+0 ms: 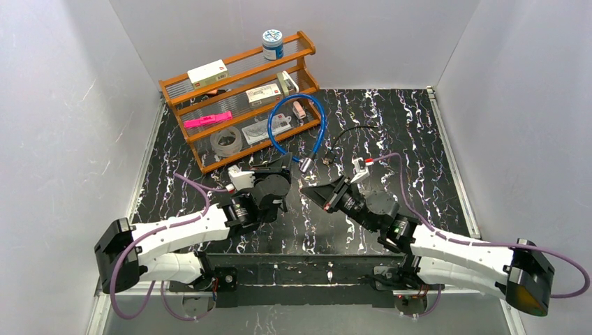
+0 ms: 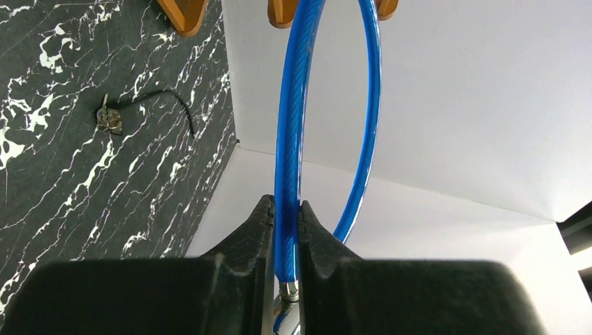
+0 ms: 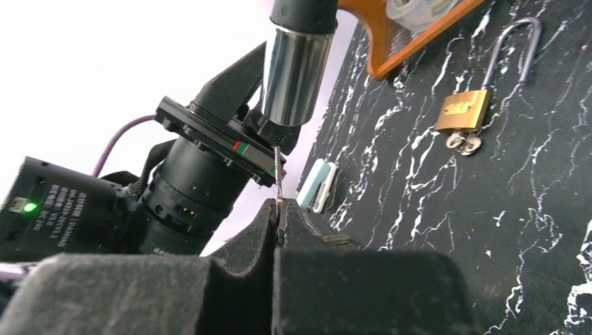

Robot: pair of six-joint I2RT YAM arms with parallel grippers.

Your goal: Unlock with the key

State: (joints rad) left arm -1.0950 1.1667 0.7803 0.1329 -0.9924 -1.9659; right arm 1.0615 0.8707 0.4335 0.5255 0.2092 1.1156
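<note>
Key at the barrel.
The left gripper clamps the blue cable; the right gripper pinches the key just beneath the barrel.

- Rack: orange-brown wood, smooth, lightly glossy.
- Cable in front of the rack: glossy blue plastic, faintly ribbed.
- Lock barrel: polished metal.
- Key: thin bright metal.
- Padlock near the rack: brass body, steel shackle.
- Table: black marble pattern, slight sheen.
- Right gripper: matt black, grainy.

Free mat right of blue cable loop
</note>
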